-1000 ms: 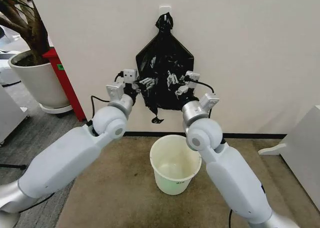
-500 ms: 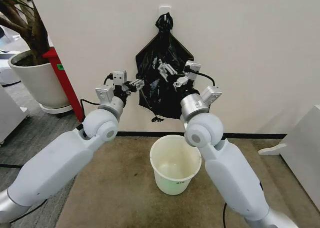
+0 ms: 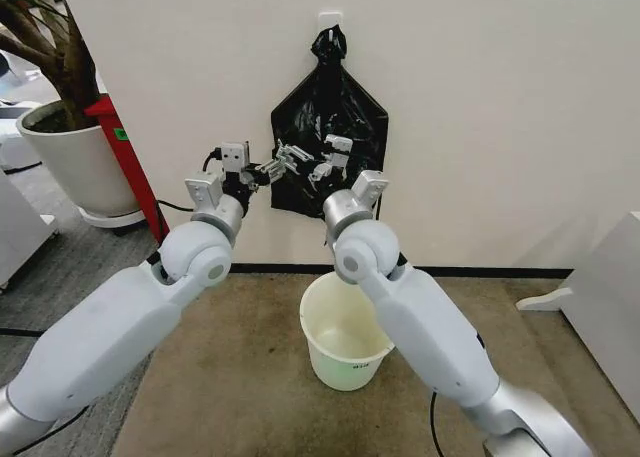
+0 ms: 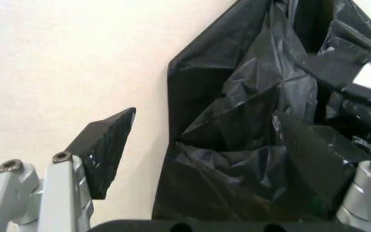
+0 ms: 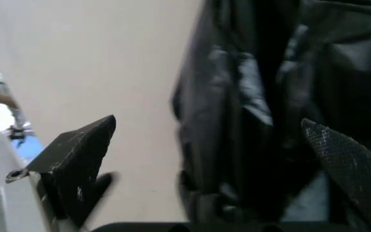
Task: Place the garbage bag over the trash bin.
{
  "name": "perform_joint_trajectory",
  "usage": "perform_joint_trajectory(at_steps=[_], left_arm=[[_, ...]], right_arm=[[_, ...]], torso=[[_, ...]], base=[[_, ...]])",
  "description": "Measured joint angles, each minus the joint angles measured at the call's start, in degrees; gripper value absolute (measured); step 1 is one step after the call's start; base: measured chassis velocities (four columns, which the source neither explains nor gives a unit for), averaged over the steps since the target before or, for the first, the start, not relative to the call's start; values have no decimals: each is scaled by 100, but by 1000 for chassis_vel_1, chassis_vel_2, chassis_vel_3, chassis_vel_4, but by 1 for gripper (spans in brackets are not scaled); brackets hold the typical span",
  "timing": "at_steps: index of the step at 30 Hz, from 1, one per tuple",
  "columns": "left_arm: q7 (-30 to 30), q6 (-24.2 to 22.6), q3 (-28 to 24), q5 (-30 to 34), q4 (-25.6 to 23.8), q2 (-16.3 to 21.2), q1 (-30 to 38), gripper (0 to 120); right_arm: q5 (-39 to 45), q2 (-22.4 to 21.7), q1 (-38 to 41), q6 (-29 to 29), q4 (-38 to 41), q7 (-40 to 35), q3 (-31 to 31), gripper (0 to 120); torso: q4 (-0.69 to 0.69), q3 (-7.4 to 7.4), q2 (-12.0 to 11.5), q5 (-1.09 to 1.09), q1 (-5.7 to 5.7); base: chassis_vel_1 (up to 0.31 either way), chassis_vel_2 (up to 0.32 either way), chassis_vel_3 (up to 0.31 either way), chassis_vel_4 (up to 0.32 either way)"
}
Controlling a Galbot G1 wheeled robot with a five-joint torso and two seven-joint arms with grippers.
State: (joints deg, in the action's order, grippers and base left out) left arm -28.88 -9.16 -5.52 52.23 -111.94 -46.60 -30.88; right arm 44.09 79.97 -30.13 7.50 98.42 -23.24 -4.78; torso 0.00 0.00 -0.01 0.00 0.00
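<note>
Two end effectors spread at garbage bag (image 3: 327, 142) | wall (image 3: 500, 97) | carpet (image 3: 250, 377)

- One bag (image 3: 330, 127) is seen hung on the wall.
- One bin (image 3: 347, 345) is seen.
- Two grippers are counted: left (image 3: 285, 162), right (image 3: 330, 164).
- One planter (image 3: 75, 157) is seen.

The head camera looked forward and down from behind both arms at the wall (image 3: 500, 97), taking in the garbage bag (image 3: 345, 112) hanging on it and the trash bin (image 3: 347, 337) on the floor below the bag. The left wrist camera sat very close to the bag (image 4: 250, 145), facing it and the bare wall beside. The right wrist camera faced the same bag (image 5: 269, 96) just as closely. All three views shared the bag and the wall.
</note>
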Motion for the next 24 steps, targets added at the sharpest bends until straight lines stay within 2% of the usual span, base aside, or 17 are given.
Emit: perform_joint_trajectory(at_steps=[12, 24], left_arm=[[22, 24, 47, -7, -14, 44, -46, 85], [33, 32, 200, -11, -156, 163, -271, 85]], right_arm=[[-9, -38, -187, -3, 90, -58, 139, 100], [-88, 8, 6, -174, -584, 79, 410, 100]], torso=[[-1, 0, 0, 0, 0], [-1, 0, 0, 1, 0]], base=[[0, 0, 0, 0], [0, 0, 0, 0]])
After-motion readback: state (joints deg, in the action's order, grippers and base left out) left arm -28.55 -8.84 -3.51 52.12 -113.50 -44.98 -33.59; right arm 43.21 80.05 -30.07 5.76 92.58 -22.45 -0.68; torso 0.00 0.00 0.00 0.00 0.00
